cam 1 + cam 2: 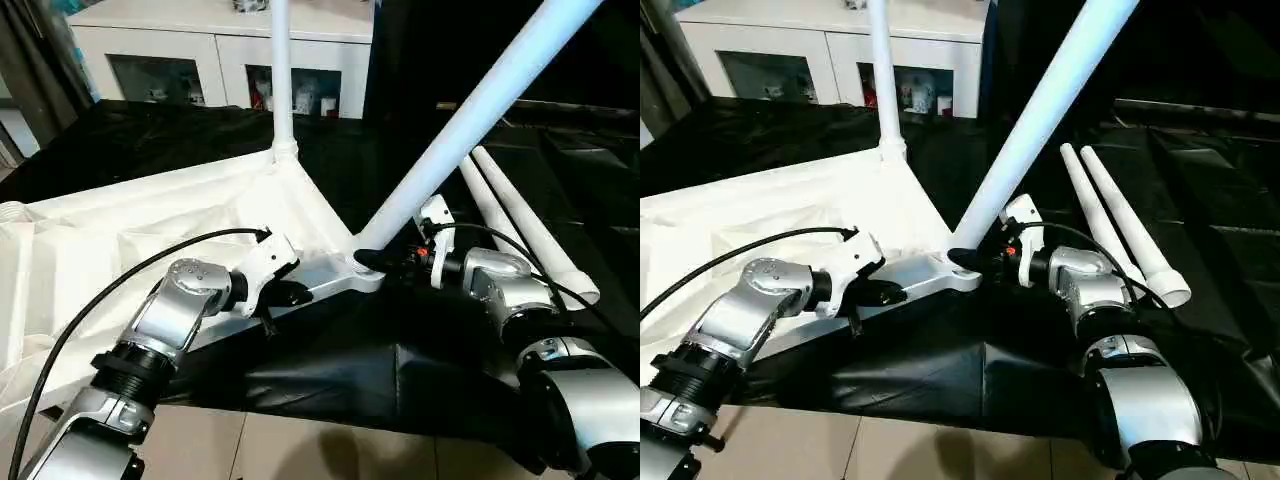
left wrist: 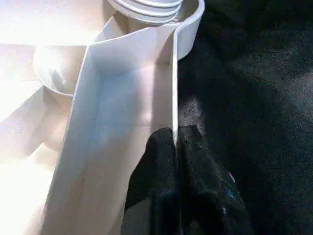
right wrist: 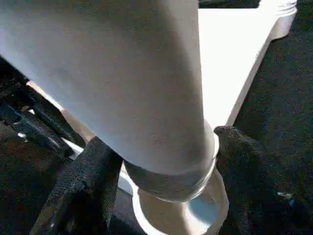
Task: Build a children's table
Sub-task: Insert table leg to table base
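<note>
The children's table (image 1: 150,220) lies upside down on a black cloth (image 1: 330,370), its ribbed underside facing up. One leg (image 1: 281,70) stands upright in the far corner socket. A second leg (image 1: 470,120) leans at a slant with its lower end at the near corner socket (image 1: 362,262).

The left gripper (image 1: 290,293) has its jaws closed on the thin side wall of the tabletop; the wall's edge runs between the two black fingers (image 2: 156,161), with the corner socket just ahead of them.

The right gripper (image 1: 405,258) sits at the foot of the slanted leg. Its jaws stand apart, one finger (image 3: 88,171) on each side of the leg's lower end, close to it; contact cannot be confirmed.

Two spare legs (image 1: 520,215) lie side by side on the cloth beyond the right gripper. A white cabinet (image 1: 230,50) stands behind the cloth.
</note>
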Motion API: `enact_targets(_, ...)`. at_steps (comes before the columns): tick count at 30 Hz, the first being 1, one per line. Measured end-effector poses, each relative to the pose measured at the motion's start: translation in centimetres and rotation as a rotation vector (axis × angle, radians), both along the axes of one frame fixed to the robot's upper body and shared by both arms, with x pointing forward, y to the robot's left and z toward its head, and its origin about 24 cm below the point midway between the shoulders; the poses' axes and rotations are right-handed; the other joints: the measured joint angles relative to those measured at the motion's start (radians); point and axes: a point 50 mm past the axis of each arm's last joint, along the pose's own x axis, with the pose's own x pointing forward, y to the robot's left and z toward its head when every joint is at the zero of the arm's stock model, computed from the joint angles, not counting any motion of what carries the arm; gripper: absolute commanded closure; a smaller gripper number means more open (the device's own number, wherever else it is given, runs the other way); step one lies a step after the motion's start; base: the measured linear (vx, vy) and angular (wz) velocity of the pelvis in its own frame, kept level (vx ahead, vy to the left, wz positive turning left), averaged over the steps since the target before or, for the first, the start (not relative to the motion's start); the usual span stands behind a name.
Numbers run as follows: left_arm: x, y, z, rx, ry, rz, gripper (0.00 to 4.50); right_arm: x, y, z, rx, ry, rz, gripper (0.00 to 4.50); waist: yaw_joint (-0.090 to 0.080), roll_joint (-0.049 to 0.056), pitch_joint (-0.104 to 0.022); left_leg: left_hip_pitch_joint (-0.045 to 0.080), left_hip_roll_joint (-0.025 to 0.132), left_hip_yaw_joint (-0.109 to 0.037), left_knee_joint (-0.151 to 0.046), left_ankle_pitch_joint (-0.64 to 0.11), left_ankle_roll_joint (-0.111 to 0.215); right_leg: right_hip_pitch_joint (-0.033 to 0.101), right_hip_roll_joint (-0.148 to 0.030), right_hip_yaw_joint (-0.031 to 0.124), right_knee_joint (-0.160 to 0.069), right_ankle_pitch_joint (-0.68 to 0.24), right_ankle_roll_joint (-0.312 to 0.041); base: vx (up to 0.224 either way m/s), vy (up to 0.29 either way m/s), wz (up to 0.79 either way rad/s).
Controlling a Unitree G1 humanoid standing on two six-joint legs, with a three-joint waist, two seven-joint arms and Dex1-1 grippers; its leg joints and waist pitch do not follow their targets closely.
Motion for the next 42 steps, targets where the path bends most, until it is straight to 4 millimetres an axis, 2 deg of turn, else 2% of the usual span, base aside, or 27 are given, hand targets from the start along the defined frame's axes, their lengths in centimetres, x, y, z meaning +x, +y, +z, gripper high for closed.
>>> enact_targets(10, -1.4, 1.1, 0.2, -0.010, 0.045, -0.125, 4.50, 0.3, -1.7, 2.6, -0.005, 0.054, 0.137, 1.88, 0.004, 0.000, 0.001, -0.002, 0.000, -0.001, 0.001, 0.000, 0.000, -0.001, 0.000, -0.001, 0.001, 0.000, 0.000, 0.000, 0.000, 0.00)
enact_targets(13, -1.8, 1.0, 0.2, -0.015, 0.062, -0.176, 4.50, -0.1, -2.7, 3.0, -0.013, 0.142, 0.196, 1.88, 0.016, 0.000, 0.001, -0.006, 0.000, -0.002, 0.005, 0.000, 0.000, -0.002, 0.000, -0.002, 0.001, 0.000, 0.000, 0.000, 0.000, 0.00)
enact_targets(19, -1.9, 0.7, 0.1, -0.015, 0.059, -0.190, 4.50, -1.1, -2.7, 2.0, -0.089, 0.252, 0.299, 1.89, 0.029, 0.000, 0.001, -0.008, 0.000, -0.002, 0.008, 0.000, 0.001, -0.003, 0.000, -0.002, 0.002, 0.000, -0.001, 0.000, 0.000, 0.00)
enact_targets(24, -1.9, 0.6, 0.1, -0.014, 0.057, -0.190, 4.50, -1.6, -2.5, 1.8, -0.094, 0.307, 0.349, 1.89, 0.032, 0.000, 0.001, -0.008, 0.001, -0.002, 0.008, 0.000, 0.001, -0.003, 0.000, -0.002, 0.002, 0.000, -0.001, 0.000, 0.000, 0.00)
enact_targets(42, -1.7, 0.7, -0.1, 0.002, 0.052, -0.170, 4.50, -1.0, -1.6, 1.5, -0.174, 0.254, 0.290, 1.91, 0.027, 0.000, 0.001, -0.006, 0.001, -0.001, 0.009, 0.001, -0.002, 0.001, 0.000, -0.001, 0.003, 0.004, -0.001, 0.000, 0.000, 0.00)
